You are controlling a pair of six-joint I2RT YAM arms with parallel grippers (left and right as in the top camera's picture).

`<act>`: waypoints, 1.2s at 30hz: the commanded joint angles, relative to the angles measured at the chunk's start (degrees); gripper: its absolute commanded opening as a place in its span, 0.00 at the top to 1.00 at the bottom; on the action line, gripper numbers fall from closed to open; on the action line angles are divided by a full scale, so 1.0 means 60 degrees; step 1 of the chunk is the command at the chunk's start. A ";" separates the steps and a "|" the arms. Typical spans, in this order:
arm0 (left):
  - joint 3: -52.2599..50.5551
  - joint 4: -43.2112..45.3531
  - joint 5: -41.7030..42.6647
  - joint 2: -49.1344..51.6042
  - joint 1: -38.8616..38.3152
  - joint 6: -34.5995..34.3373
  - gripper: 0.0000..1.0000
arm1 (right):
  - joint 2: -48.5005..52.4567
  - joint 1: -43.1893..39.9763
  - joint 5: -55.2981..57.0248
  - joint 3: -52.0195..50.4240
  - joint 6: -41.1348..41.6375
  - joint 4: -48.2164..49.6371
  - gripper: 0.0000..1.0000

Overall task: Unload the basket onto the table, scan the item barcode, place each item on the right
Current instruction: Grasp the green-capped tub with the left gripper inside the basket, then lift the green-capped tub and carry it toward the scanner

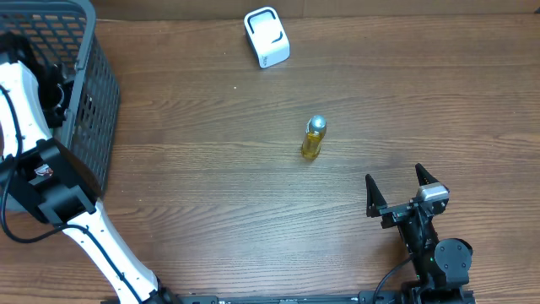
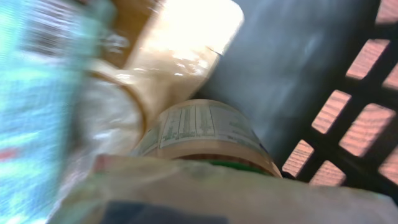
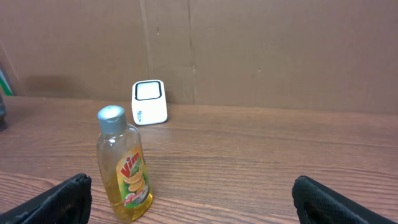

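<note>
The wooden surface [image 1: 219, 211] fills the overhead view. The dark mesh basket [image 1: 94, 110] sits far to the left of the scanner [image 1: 267, 37], at the surface's left edge. The left arm [image 1: 25, 110], also far left of the scanner, reaches over the rim and down into the basket. Its tool is out of sight in there, so I cannot tell whether it is wide, narrow or holding anything. Its blurred wrist view shows packed goods against the mesh wall: a pale bag [image 2: 217, 186] lowest in the picture, a teal packet [image 2: 34, 93] at the left, and a round jar [image 2: 205, 134] with a printed label between them. The right arm [image 1: 434, 253] lies well right of the scanner, on the robot's side of it. The scanner is a white box near the far edge. The bottle [image 1: 313, 139], yellow liquid under a silver cap, stands upright and free between the scanner and the right arm. The right tool [image 1: 394, 173] is spread wide and holds nothing, pointing towards the scanner with the bottle ahead of it, slightly left
</note>
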 commanded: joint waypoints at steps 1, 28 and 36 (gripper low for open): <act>0.1577 -0.0357 -0.0991 -0.1078 0.0000 -0.1096 0.73 | -0.0076 -0.0055 0.0047 -0.0102 -0.0066 0.0033 0.00; 0.2849 -0.2310 0.0229 -0.5734 -0.3056 -0.2448 0.74 | -0.0076 -0.0055 0.0047 -0.0102 -0.0066 0.0033 0.00; 0.2167 -0.2801 0.0131 -0.5275 -0.5322 -0.2809 0.67 | -0.0076 -0.0055 0.0047 -0.0102 -0.0066 0.0033 0.00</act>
